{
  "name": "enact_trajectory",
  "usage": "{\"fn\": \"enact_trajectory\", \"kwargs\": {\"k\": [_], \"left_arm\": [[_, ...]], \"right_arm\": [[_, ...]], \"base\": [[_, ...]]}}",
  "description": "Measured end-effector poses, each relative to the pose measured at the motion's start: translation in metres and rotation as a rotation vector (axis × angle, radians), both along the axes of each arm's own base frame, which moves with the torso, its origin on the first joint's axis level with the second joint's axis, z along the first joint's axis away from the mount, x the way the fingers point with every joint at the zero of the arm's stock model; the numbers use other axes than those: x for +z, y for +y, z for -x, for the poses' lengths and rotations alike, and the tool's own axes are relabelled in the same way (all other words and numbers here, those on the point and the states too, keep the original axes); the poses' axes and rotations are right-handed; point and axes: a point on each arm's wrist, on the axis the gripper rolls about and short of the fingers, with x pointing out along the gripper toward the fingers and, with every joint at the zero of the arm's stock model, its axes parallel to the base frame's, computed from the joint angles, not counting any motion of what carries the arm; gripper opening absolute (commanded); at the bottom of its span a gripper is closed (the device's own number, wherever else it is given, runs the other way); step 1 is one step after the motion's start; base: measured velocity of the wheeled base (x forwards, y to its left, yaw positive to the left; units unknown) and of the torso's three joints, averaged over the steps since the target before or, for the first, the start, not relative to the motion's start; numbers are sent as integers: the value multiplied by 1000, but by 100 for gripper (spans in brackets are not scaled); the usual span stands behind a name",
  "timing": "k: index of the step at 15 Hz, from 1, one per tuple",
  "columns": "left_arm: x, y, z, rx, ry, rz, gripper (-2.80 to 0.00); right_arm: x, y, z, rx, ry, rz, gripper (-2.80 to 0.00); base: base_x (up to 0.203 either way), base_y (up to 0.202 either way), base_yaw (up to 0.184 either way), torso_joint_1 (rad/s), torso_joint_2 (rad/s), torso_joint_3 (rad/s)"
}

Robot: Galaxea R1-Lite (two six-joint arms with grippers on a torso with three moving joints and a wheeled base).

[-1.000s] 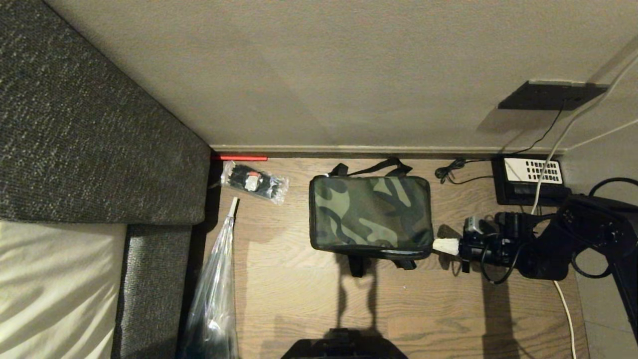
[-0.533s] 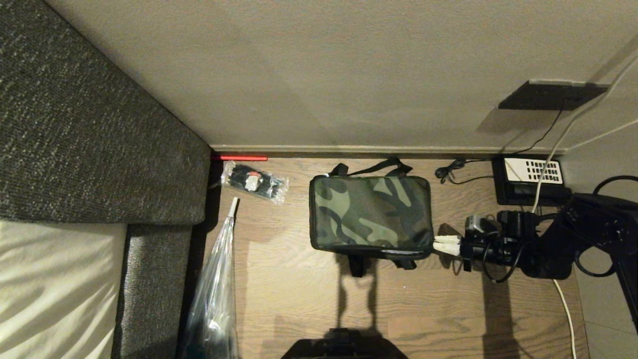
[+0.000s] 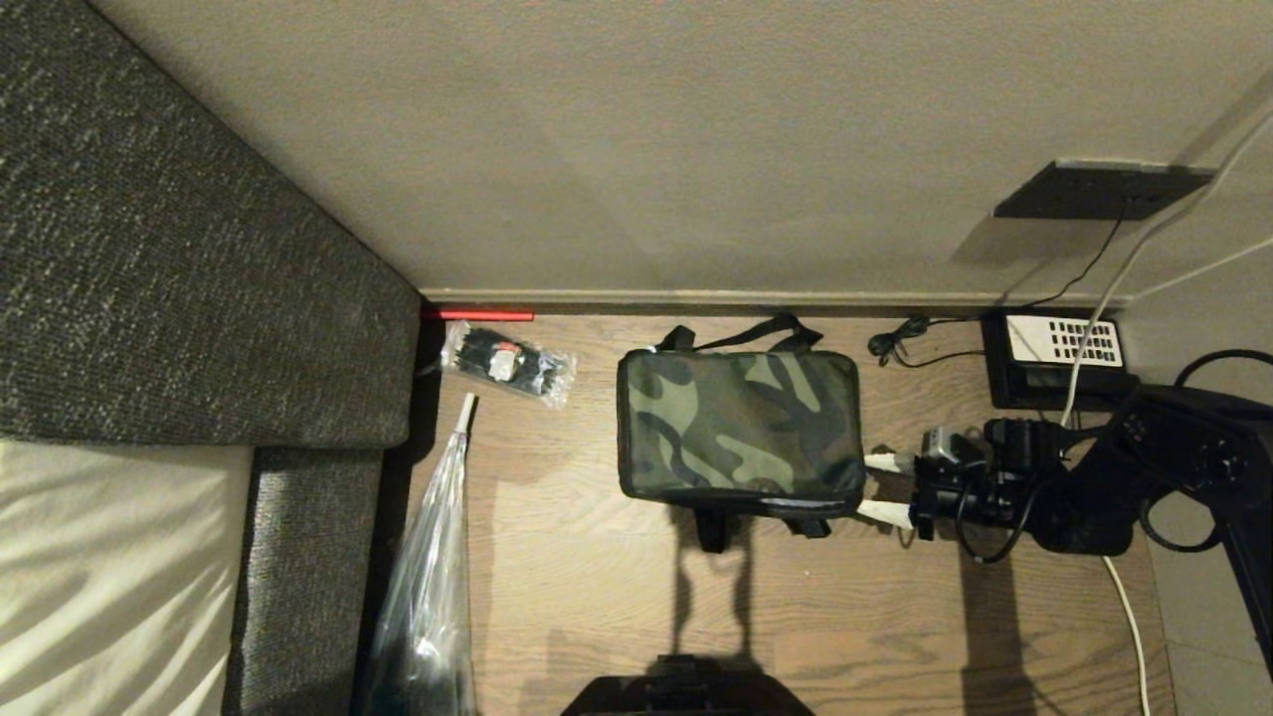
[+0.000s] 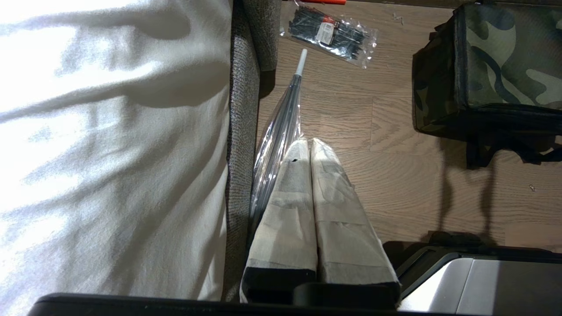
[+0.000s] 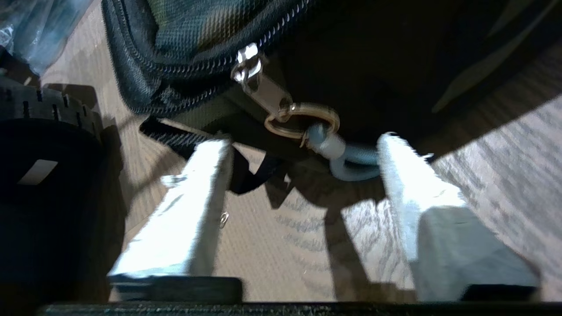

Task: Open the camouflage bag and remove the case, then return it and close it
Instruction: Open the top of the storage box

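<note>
So far, the boxy camouflage fabric bag [image 3: 738, 426] is seen zipped shut on the wooden floor by the wall. The right gripper [image 3: 883, 488] is held beside it, jaws spread; no case is seen.

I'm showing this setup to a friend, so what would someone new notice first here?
First, the camouflage bag, zipped shut on the wooden floor near the wall. Next, the right tool at the bag's right near corner, fingers spread, with the zipper pull ring just ahead of them. The grey sofa fills the left side.
</note>
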Motion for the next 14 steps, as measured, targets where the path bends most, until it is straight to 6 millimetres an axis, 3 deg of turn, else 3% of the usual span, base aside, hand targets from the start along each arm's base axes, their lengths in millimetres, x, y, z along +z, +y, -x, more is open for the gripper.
{"fn": "enact_trajectory", "kwargs": {"k": [11,12,14], "left_arm": [[0,0,0,0,0,0,-280],[0,0,0,0,0,0,-280],[0,0,0,0,0,0,-280]], "right_arm": [[-1,3,-18,16,-58,6,0],[-1,3,-19,18,-57,2,-280],[-2,3,-20,20,-44,-12,-280]], "base": [[0,0,0,0,0,0],[0,0,0,0,0,0],[0,0,0,0,0,0]]}}
